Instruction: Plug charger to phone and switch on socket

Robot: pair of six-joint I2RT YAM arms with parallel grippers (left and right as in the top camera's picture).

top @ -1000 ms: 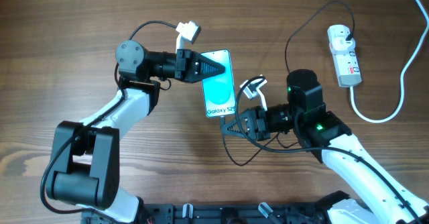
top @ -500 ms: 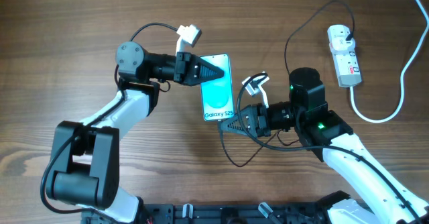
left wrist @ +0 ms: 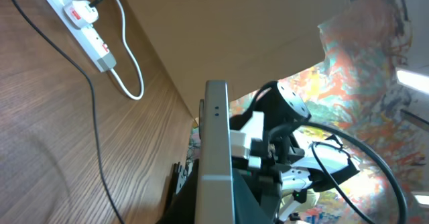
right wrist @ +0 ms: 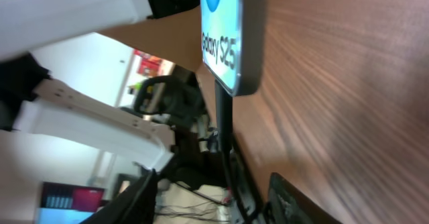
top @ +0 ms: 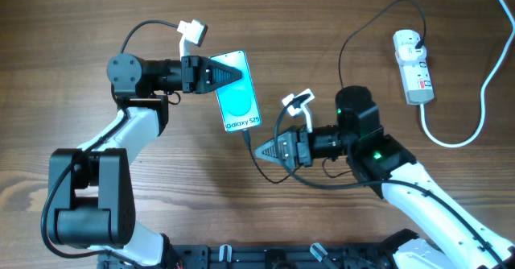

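The phone (top: 239, 100), cyan screen up, is held off the table with my left gripper (top: 232, 76) shut on its top end. In the left wrist view the phone (left wrist: 216, 150) shows edge-on between the jaws. The charger (top: 256, 158) runs as a thin black cable from the phone's bottom edge, loops on the table and climbs to the socket (top: 413, 66). Its plug (right wrist: 223, 110) sits in the phone (right wrist: 224, 36) port. My right gripper (top: 261, 150) is open just below the phone's bottom edge. Its fingers (right wrist: 144, 197) stand apart on either side of the cable, clear of it.
A thick white cord (top: 475, 100) curves from the socket along the right edge. The socket (left wrist: 77, 19) and black cable (left wrist: 94, 117) lie far off in the left wrist view. Bare wood lies at the left and the front.
My right gripper has opened and let go of the plug, which stays in the phone. My left arm has carried the phone left and slightly back; the right arm followed leftward.
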